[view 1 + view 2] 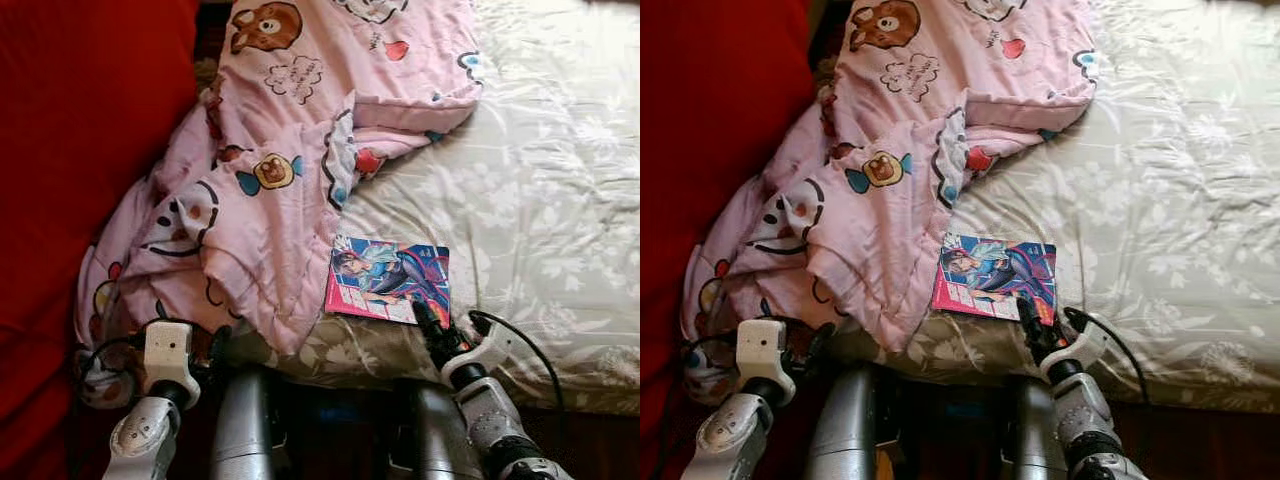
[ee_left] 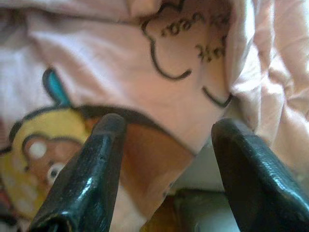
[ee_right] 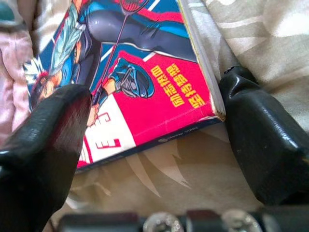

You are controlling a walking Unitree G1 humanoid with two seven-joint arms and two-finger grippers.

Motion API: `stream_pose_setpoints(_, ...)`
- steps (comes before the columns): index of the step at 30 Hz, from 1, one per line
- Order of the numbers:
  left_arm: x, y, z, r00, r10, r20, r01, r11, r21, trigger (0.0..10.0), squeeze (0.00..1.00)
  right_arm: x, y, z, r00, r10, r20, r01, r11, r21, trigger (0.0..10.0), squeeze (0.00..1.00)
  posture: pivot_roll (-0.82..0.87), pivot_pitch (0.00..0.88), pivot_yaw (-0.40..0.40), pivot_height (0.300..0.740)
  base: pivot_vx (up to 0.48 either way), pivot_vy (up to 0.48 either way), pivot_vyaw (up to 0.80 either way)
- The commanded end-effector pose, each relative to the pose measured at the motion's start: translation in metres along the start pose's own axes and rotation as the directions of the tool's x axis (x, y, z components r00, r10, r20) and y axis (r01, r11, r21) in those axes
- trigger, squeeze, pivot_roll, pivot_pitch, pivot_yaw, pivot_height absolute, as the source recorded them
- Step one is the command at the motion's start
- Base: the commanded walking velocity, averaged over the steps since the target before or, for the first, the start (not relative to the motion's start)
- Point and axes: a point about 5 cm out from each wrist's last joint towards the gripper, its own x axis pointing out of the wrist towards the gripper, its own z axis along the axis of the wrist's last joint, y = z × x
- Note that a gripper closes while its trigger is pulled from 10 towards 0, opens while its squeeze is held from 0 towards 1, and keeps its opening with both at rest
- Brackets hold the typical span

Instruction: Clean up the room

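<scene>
Comic book (image 1: 389,280) on floral bed sheet (image 1: 540,210), right gripper (image 3: 154,140) jaws spread around its corner, left gripper (image 2: 166,164) jaws spread at pink blanket (image 1: 270,170).

floral bedsheet (image 1: 540,200), red wall (image 1: 80,150)

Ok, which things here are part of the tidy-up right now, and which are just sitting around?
In play:
- comic book, at the bed's near edge
- right gripper, open, fingers on either side of the book's corner
- pink blanket, crumpled on the bed
- left gripper, open at the blanket's hem

Just there:
- floral bedsheet
- red surface, on the left
</scene>
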Motion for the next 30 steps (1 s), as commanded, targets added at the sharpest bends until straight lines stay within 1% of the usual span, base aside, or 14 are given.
stream_pose_setpoints(1, -0.007, 0.003, -0.007, 0.999, 0.005, -0.037, -0.004, 1.0, 0.01, 10.0, 0.0, -0.014, -0.011, -0.028, 0.994, -0.056, -0.09, 0.064, 0.994, 0.09, 10.0, 0.0, 0.2, 0.385, 0.066, 0.589, 0.0, 0.0, 0.0)
stream_pose_setpoints(3, -0.008, 0.003, -0.006, 0.999, 0.0, -0.043, 0.001, 1.0, 0.016, 10.0, 0.0, -0.013, -0.009, -0.028, 0.996, -0.027, -0.082, 0.039, 0.989, 0.143, 10.0, 0.0, 0.21, 0.387, 0.07, 0.589, 0.0, 0.0, 0.0)
stream_pose_setpoints(4, -0.008, 0.003, -0.006, 0.999, 0.0, -0.043, 0.001, 1.0, 0.016, 10.0, 0.0, -0.013, -0.009, -0.028, 0.996, -0.027, -0.082, 0.039, 0.989, 0.143, 10.0, 0.0, 0.21, 0.387, 0.07, 0.589, 0.0, 0.0, 0.0)
stream_pose_setpoints(9, -0.01, 0.004, -0.005, 0.999, -0.003, -0.051, 0.004, 1.0, 0.029, 10.0, 0.0, -0.007, 0.0, -0.028, 0.997, 0.023, -0.071, -0.006, 0.972, 0.235, 10.0, 0.0, 0.22, 0.384, 0.079, 0.589, 0.0, 0.0, 0.0)
stream_pose_setpoints(13, -0.01, 0.005, -0.003, 0.999, -0.004, -0.049, 0.006, 0.999, 0.034, 10.0, 0.0, -0.005, 0.004, -0.031, 0.994, 0.046, -0.096, -0.022, 0.971, 0.238, 10.0, 0.0, 0.23, 0.382, 0.08, 0.589, 0.0, 0.0, 0.0)
stream_pose_setpoints(17, -0.011, 0.006, -0.002, 0.999, -0.006, -0.05, 0.008, 0.999, 0.039, 10.0, 0.0, -0.002, 0.01, -0.033, 0.99, 0.09, -0.106, -0.059, 0.961, 0.269, 10.0, 0.0, 0.23, 0.382, 0.082, 0.589, 0.0, 0.0, 0.0)
stream_pose_setpoints(23, -0.012, 0.005, -0.001, 0.998, -0.01, -0.054, 0.013, 0.999, 0.044, 10.0, 0.0, -0.002, 0.012, -0.039, 0.986, 0.092, -0.137, -0.052, 0.961, 0.27, 10.0, 0.0, 0.24, 0.386, 0.085, 0.589, 0.0, 0.0, 0.0)
stream_pose_setpoints(24, -0.013, 0.005, -0.001, 0.998, -0.012, -0.057, 0.014, 0.999, 0.045, 10.0, 0.0, -0.002, 0.013, -0.04, 0.987, 0.096, -0.126, -0.054, 0.952, 0.303, 10.0, 0.0, 0.25, 0.388, 0.086, 0.589, 0.0, 0.0, 0.0)
stream_pose_setpoints(25, -0.014, 0.005, -0.002, 0.998, -0.014, -0.06, 0.017, 0.999, 0.047, 10.0, 0.0, -0.002, 0.013, -0.04, 0.988, 0.095, -0.121, -0.053, 0.947, 0.317, 10.0, 0.0, 0.25, 0.388, 0.086, 0.589, 0.0, 0.0, 0.0)
stream_pose_setpoints(29, -0.016, 0.006, -0.002, 0.998, -0.013, -0.063, 0.016, 0.999, 0.05, 10.0, 0.0, -0.001, 0.014, -0.039, 0.992, 0.076, -0.098, -0.037, 0.936, 0.351, 10.0, 0.0, 0.26, 0.387, 0.089, 0.589, 0.0, 0.0, 0.0)
stream_pose_setpoints(30, -0.016, 0.006, -0.001, 0.998, -0.011, -0.064, 0.015, 0.999, 0.05, 10.0, 0.0, 0.001, 0.015, -0.038, 0.994, 0.077, -0.081, -0.042, 0.928, 0.371, 10.0, 0.0, 0.27, 0.388, 0.09, 0.589, 0.0, 0.0, 0.0)
